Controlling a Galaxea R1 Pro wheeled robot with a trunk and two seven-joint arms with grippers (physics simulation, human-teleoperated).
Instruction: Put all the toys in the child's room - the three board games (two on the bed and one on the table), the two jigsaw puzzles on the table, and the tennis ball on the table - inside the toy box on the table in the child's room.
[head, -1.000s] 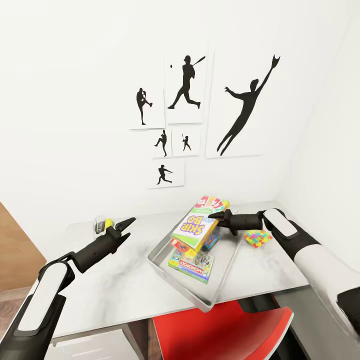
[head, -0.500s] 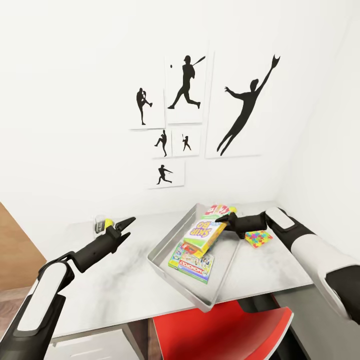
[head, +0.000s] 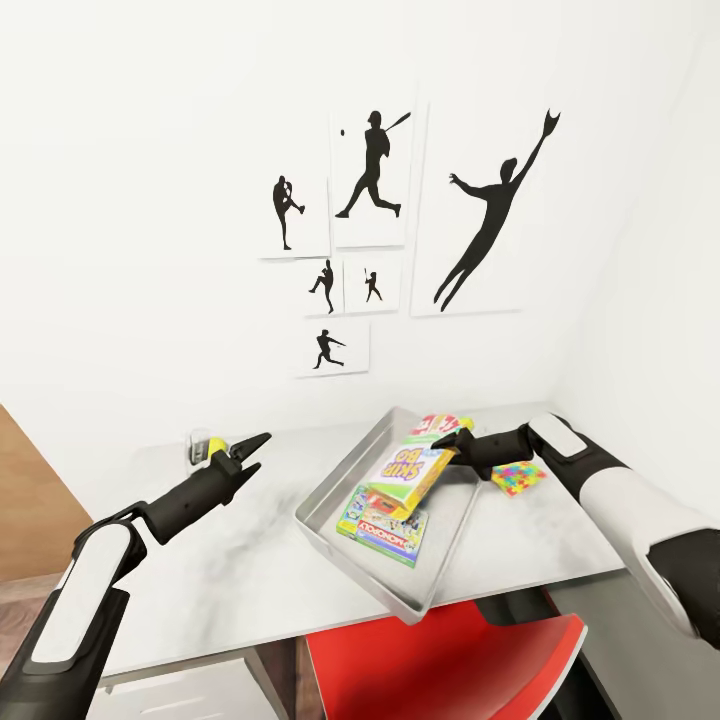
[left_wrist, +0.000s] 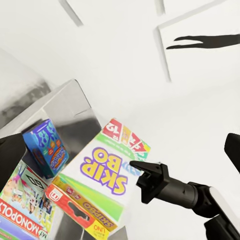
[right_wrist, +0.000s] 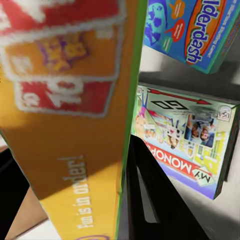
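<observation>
The grey toy box (head: 385, 592) sits on the table (head: 230, 560). My right gripper (head: 446, 438) is shut on the far edge of the yellow-green Skip-Bo board game (head: 408, 472), which tilts down into the box. It lies over the Monopoly game (head: 383, 527) and a blue game box (left_wrist: 47, 147). A multicoloured jigsaw puzzle (head: 518, 478) lies on the table beside the box, partly under my right arm. My left gripper (head: 252, 450) is open above the table, just in front of the yellow tennis ball (head: 215, 447).
A red chair (head: 450, 660) stands tucked under the table's front edge below the toy box. A small grey object (head: 199, 441) sits by the ball. Baseball silhouette prints (head: 372, 170) hang on the white wall behind.
My right gripper has moved the Skip-Bo game to the right over the toy box, and it is now tilted more. The left arm has not moved.
</observation>
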